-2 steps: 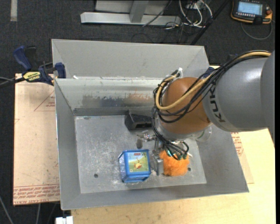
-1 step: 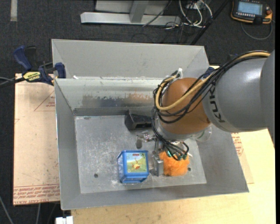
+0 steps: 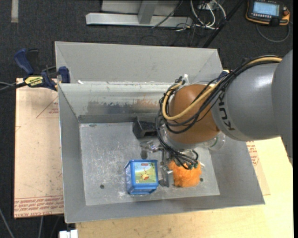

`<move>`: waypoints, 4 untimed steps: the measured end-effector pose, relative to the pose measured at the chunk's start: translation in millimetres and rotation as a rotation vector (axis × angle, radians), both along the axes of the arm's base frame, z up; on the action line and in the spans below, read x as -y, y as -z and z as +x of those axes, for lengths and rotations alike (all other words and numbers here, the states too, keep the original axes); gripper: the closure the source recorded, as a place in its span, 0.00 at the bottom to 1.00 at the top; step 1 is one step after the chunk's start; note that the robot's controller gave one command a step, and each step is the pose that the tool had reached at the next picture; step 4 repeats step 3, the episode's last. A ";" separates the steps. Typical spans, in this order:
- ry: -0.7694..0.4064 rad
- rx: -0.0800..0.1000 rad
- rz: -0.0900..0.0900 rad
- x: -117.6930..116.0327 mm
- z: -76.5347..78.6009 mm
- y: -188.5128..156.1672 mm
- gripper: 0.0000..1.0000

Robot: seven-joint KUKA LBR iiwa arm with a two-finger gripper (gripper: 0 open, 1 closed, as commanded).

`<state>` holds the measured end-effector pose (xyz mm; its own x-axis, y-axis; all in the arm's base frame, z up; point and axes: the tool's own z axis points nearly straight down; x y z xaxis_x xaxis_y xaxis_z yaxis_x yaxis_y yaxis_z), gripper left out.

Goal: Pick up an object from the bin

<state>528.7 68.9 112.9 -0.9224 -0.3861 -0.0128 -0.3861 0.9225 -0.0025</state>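
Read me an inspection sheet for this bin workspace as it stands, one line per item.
Surface: grey metal bin, floor scuffed.
Job's things: blue box front centre; orange fuzzy thing to its right; black thing near the back wall.
Clutter: nothing seen.
Grippers: gripper low between the blue box and the orange fuzzy thing.
Cables: cables looped over the wrist's orange cover.
Surroundings: dark floor; handheld pendant beyond the bin.

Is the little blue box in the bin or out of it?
In. The blue box sits on the bin's grey floor, near the front wall, beside the robot's hand and a fuzzy orange thing.
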 end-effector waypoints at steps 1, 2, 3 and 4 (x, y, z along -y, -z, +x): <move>-0.102 0.016 -0.003 -38.9 1.5 27.8 1.00; -0.101 0.017 -0.002 -39.2 1.7 27.8 1.00; -0.098 0.000 0.000 -38.8 -9.3 -11.7 1.00; -0.098 0.000 0.000 -38.8 -9.3 -11.7 1.00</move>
